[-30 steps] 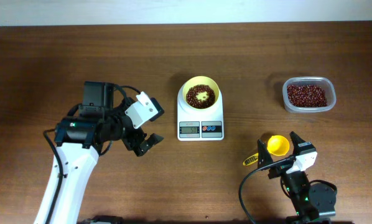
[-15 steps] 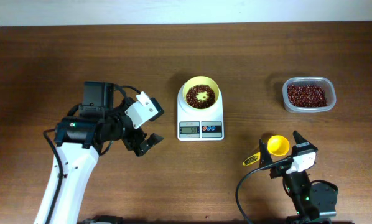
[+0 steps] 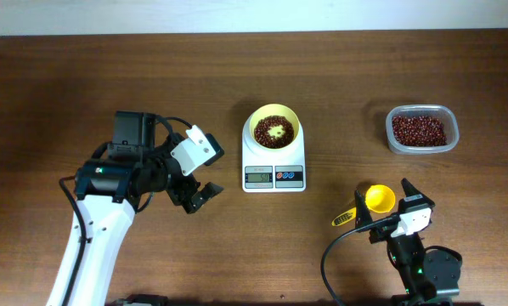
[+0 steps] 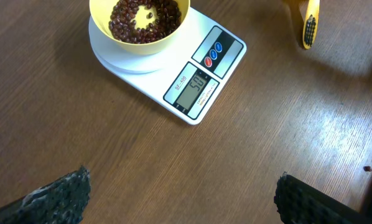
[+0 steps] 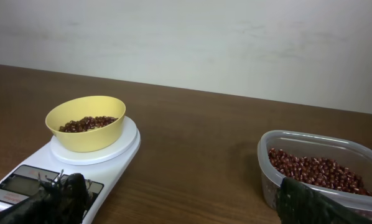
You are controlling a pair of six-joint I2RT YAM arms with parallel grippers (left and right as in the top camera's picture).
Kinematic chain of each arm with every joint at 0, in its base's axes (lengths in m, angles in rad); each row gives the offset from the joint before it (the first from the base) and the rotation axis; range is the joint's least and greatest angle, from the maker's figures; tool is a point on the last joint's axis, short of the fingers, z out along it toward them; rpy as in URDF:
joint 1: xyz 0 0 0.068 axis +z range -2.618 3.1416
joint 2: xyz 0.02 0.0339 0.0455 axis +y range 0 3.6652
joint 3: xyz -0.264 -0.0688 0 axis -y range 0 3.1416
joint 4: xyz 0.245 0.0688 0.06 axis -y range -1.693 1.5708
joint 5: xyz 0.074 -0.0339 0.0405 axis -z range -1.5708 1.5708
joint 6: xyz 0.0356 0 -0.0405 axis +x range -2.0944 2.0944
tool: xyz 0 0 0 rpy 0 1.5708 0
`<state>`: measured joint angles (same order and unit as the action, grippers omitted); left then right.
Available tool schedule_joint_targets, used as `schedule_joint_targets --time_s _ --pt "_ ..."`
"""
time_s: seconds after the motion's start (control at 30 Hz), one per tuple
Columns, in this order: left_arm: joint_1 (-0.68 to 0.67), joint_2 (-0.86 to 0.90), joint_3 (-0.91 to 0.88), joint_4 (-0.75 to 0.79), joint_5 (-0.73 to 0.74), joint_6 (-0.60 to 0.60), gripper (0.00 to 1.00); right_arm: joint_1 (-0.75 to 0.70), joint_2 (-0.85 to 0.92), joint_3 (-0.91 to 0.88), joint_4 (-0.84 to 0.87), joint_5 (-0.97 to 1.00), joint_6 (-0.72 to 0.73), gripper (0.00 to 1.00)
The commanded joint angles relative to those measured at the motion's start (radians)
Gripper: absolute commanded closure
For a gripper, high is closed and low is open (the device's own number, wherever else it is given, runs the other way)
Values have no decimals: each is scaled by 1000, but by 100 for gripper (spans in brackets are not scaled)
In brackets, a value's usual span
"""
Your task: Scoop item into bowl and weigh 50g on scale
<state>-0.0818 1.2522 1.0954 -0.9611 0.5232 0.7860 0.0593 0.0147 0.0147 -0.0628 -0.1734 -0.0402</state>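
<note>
The beans (image 3: 265,127) lie in the yellow bowl (image 3: 254,126), which stands on the round platform at the rear of the scale (image 3: 273,177) on the worktop (image 3: 339,76). More beans fill a clear tub (image 3: 389,133) well to the right of the scale. A yellow scoop (image 3: 378,199) lies near the scale's front right, below the widely spread jaws of the right gripper (image 3: 381,197), while the left gripper (image 3: 201,196) hangs just left of the scale, jaws wide and empty.
</note>
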Motion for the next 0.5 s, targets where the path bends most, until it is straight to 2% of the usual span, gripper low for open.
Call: schedule_joint_targets --time_s 0.0,0.47 --pt "6 -1 -2 -1 3 13 1 -8 -11 -9 -3 -2 -8 1" --pt "6 -1 -2 -2 3 13 1 -21 -11 -9 -8 34 -8 1"
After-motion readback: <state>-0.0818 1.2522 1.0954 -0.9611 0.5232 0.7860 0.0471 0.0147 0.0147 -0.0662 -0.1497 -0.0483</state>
